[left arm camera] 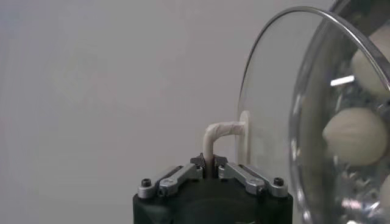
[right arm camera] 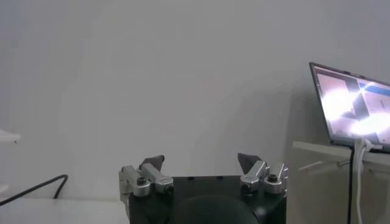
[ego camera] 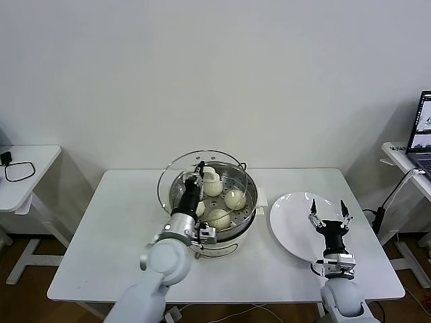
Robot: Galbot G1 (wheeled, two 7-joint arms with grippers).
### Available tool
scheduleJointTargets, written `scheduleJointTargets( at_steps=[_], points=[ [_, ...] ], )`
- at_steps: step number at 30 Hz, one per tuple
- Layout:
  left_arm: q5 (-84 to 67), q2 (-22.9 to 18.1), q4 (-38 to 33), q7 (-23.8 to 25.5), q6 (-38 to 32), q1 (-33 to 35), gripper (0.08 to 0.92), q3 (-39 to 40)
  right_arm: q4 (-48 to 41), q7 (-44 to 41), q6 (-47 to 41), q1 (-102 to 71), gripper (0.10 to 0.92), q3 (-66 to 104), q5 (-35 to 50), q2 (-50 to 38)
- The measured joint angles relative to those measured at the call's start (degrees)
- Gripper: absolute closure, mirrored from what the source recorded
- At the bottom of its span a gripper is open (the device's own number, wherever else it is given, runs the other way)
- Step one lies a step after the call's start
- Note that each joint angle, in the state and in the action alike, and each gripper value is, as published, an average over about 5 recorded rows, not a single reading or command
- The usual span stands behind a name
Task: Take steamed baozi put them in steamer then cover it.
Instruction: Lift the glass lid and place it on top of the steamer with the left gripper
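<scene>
Over the steamer (ego camera: 225, 219), my left gripper (ego camera: 200, 176) pinches the cover (ego camera: 176, 183) by its handle, tilted so I can seat it above the steamed baozi (ego camera: 234, 198); right gripper (ego camera: 328, 216) idles, spread, above the plate (ego camera: 289, 229).

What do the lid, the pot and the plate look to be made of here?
Lid: clear glass, since the pot shows through it; thin metal rim, and a cream handle, likely plastic, pinched by the left gripper.
Pot: shiny, mirror-like metal, probably stainless steel, with a perforated tray.
Plate: glossy white, ceramic or melamine; cannot tell which.
</scene>
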Motion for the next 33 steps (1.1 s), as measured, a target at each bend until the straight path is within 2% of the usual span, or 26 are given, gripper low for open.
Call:
scheduleJointTargets(
  at_steps=[16, 33],
  points=[
    [5.79, -4.98, 4.71, 1.37, 0.77, -0.40, 0.811, 2.41, -1.32, -0.16, 0.02, 1.10, 0.203, -0.32, 0.04, 0.90],
    [8.80, -6.67, 7.71, 1.55, 0.26, -0.45, 0.811, 2.38, -2.06, -0.20, -0.02, 1.75, 0.203, -0.60, 0.11, 0.98]
  ],
)
